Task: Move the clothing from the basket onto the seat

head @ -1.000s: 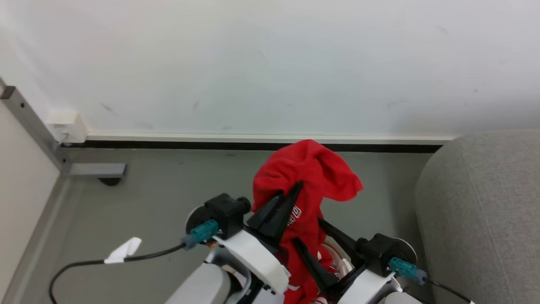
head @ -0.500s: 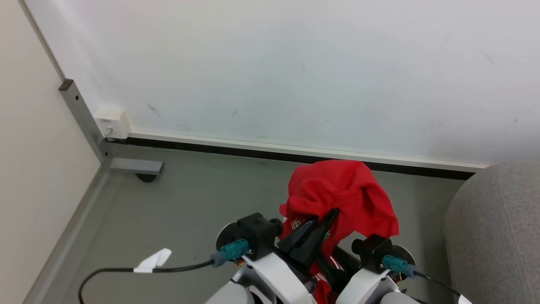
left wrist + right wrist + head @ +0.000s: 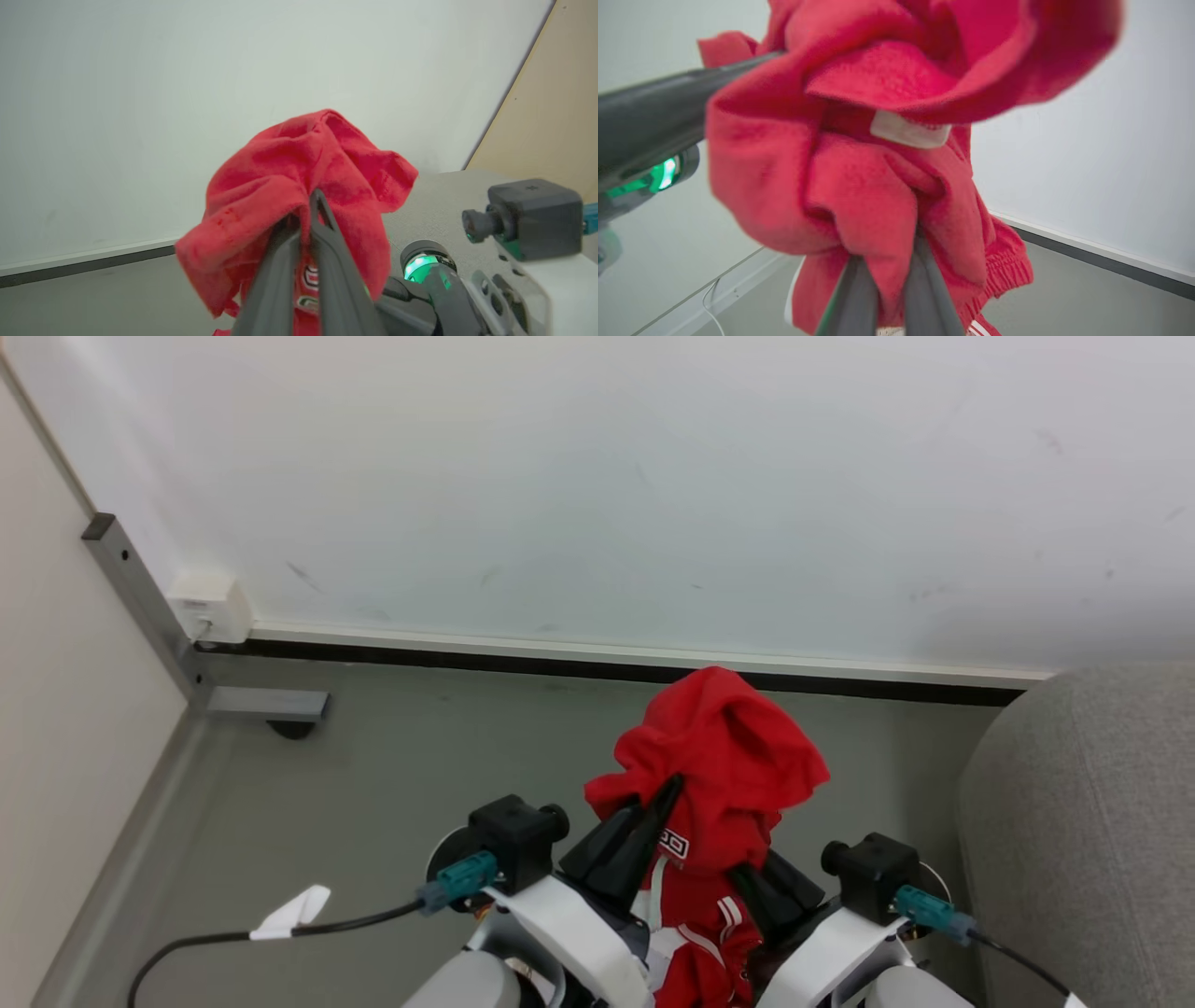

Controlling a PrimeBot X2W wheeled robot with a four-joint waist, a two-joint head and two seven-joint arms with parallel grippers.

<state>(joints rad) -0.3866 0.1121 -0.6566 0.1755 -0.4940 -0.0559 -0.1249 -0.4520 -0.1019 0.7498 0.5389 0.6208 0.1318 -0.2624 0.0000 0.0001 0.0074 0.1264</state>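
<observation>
Holding bunched red soft-fabric clothing with white stripe trim (image 3: pixel 719 756) up above the grey floor (image 3: pixel 373 784), we logged: left gripper (image 3: pixel 656 795) clamped on its upper folds | right gripper (image 3: pixel 761 887) pinched shut on fabric lower down | rounded light grey upholstered seat (image 3: pixel 1083 821) at our right, apart from the garment.

Plain indoor room: white wall (image 3: pixel 597 476), grey floor (image 3: pixel 373 784), grey sofa (image 3: pixel 1083 821).
</observation>
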